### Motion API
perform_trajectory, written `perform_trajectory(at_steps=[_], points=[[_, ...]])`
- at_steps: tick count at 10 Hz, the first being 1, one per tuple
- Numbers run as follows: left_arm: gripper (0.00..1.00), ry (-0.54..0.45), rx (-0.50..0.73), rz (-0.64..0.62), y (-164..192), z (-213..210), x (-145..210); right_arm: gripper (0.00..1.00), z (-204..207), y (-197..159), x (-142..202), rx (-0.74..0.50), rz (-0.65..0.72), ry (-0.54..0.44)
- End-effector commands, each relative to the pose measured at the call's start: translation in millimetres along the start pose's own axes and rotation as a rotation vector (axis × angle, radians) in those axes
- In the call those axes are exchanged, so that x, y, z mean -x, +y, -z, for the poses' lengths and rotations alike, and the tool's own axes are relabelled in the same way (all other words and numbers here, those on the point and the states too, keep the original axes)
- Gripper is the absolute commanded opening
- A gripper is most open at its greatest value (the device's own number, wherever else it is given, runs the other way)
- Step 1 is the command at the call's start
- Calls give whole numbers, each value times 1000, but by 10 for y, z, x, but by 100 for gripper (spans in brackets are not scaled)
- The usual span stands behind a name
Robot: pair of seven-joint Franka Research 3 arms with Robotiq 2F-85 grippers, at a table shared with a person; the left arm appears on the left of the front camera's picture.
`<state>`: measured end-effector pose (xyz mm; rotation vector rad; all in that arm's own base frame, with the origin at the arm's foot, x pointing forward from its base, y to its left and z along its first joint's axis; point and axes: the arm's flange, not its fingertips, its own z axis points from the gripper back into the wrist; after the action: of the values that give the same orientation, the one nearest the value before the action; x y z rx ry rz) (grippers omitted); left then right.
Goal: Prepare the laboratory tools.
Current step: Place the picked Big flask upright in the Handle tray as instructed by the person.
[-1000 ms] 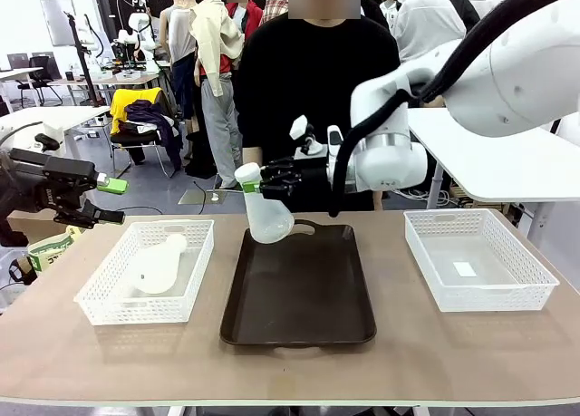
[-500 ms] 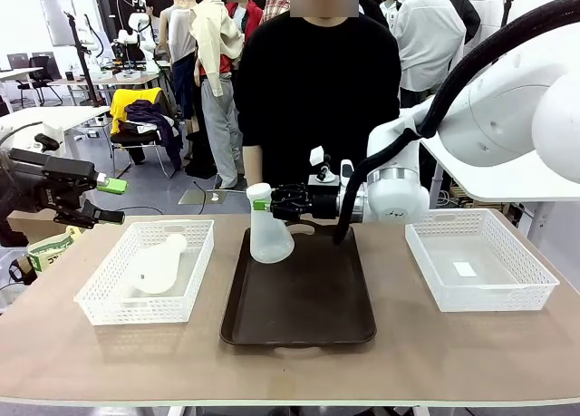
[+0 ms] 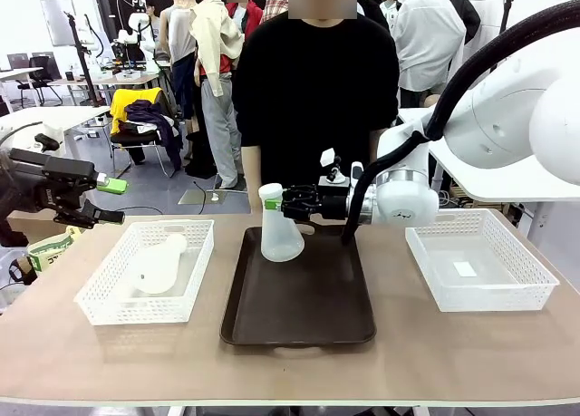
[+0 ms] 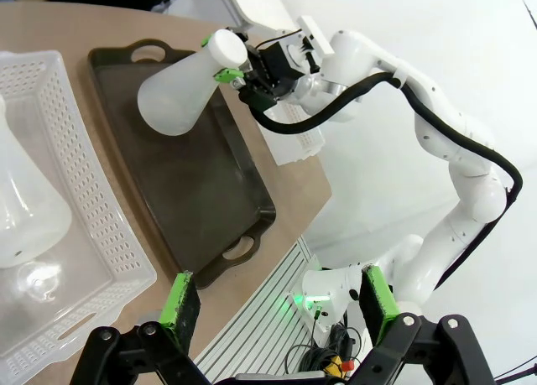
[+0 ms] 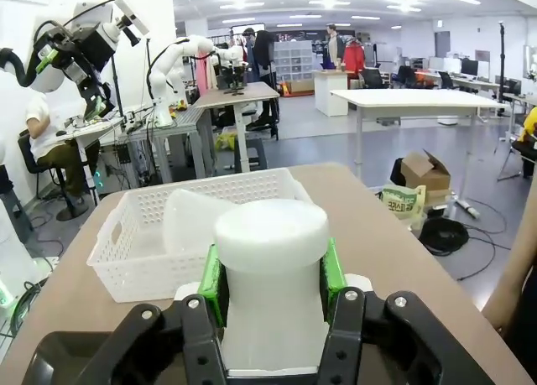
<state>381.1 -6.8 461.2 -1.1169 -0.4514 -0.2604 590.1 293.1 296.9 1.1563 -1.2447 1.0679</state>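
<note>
**Flask Held Over the Tray**

A big brown table (image 3: 453, 353) goes from side to side. A person (image 3: 313, 90) in a black top stands at the far side, in the middle.

The white right arm (image 3: 507, 108) comes in from the right and reaches to the middle of the table. The left arm (image 3: 36, 185) is at the left edge, off to the side of the table.

A dark brown tray (image 3: 304, 307) lies in the middle of the table. A white basket (image 3: 136, 312) sits to the left of the tray. Another white basket (image 3: 480, 298) sits to the right of it. The right basket has a small white square (image 3: 465, 269) on its bottom.

One frosted white flask (image 3: 280, 235) leans a little to the left at the far end of the tray. The right jaws are closed on its neck, with a green pad (image 5: 211, 286) on each side. I cannot tell if its round bottom touches the tray.

The other flask (image 3: 159, 264) lies on its side in the left basket. Its neck points to the far side.

The left jaws are wide open. Nothing is between them. They are well apart from both flasks.
</note>
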Motion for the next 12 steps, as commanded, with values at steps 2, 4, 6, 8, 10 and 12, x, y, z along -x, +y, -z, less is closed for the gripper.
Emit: perform_trajectory(at_steps=[2,4,6,8,10,12], points=[[100,-10,16,1,-2,-9,-10,0,61,20,84,9,42,-22],[100,-10,16,1,-2,-9,-10,22,84,36,70,-6,31,-20],[100,-10,16,1,-2,-9,-10,57,59,68,34,6,19,-8],[100,-10,16,1,-2,-9,-10,92,34,97,38,15,20,-2],[100,-10,16,1,-2,-9,-10,100,28,103,36,29,26,43],[100,-10,16,1,-2,-9,-10,100,-2,119,31,42,30,104]])
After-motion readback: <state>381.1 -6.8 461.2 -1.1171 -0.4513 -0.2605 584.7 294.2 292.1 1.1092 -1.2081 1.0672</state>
